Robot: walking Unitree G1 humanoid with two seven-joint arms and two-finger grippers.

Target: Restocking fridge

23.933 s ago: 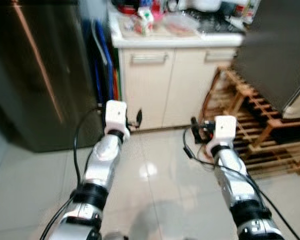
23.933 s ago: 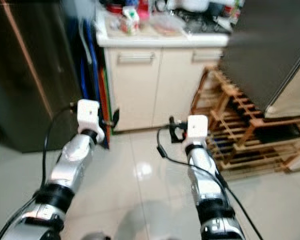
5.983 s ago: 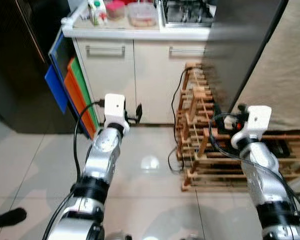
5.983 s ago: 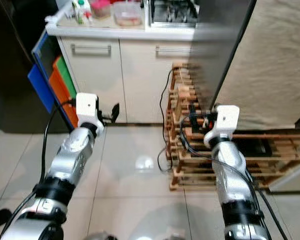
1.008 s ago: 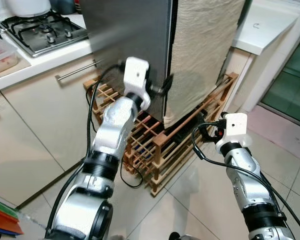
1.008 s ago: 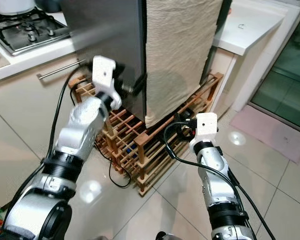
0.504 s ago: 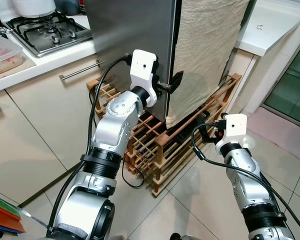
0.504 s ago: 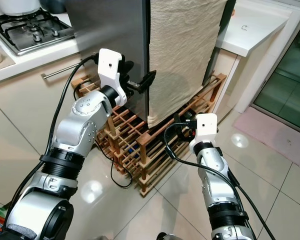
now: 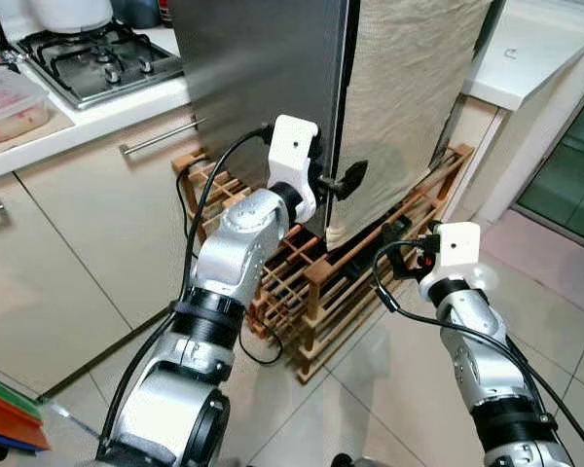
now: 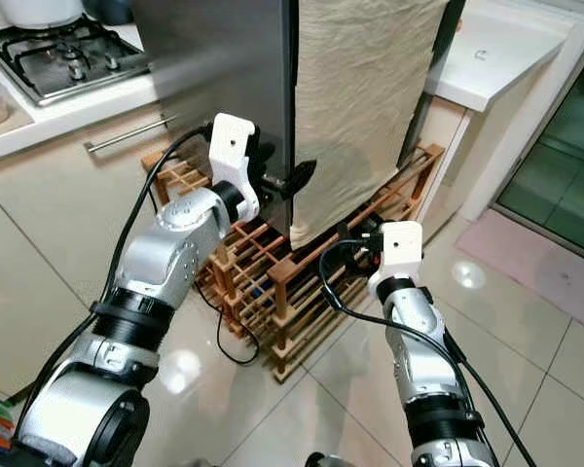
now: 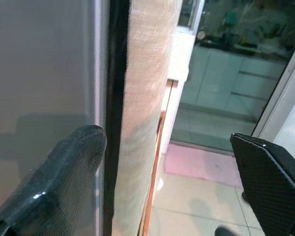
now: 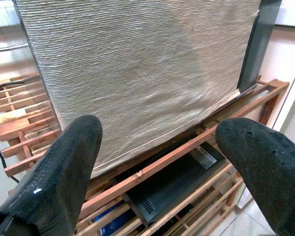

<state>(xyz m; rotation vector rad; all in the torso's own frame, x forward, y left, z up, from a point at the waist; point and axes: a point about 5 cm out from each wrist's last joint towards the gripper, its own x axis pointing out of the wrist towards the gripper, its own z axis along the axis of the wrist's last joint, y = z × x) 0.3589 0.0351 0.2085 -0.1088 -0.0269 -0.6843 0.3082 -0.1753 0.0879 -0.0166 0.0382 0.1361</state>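
I stand on a pale tiled kitchen floor point(image 9: 370, 409), both silver arms raised in front of me. Nearest is my right gripper point(image 12: 162, 162), held low over the tiles with its two black fingers spread wide and nothing between them. It points at a wooden slatted rack point(image 9: 316, 292) that sits on the floor, with a flat black device point(image 12: 174, 189) lying on one of its lower shelves.

Higher and further forward, my left gripper point(image 9: 348, 178) reaches to the front corner of the fridge point(image 9: 263, 78), a tall grey metal box standing on the rack. Its fingers are also spread wide, holding nothing. One finger point(image 11: 54, 187) lies against the grey front door at the dark seam of the corner (I cannot tell whether it presses there), while the other sits out in open air. A beige woven cloth point(image 10: 360, 97) hangs down over the fridge's side, its lower edge reaching the rack.

To my left, beside the fridge, runs a cream cabinet point(image 9: 78, 233) with bar handles, topped by a white counter and a gas hob point(image 9: 102, 58). To my right, a white countertop point(image 10: 487, 58).
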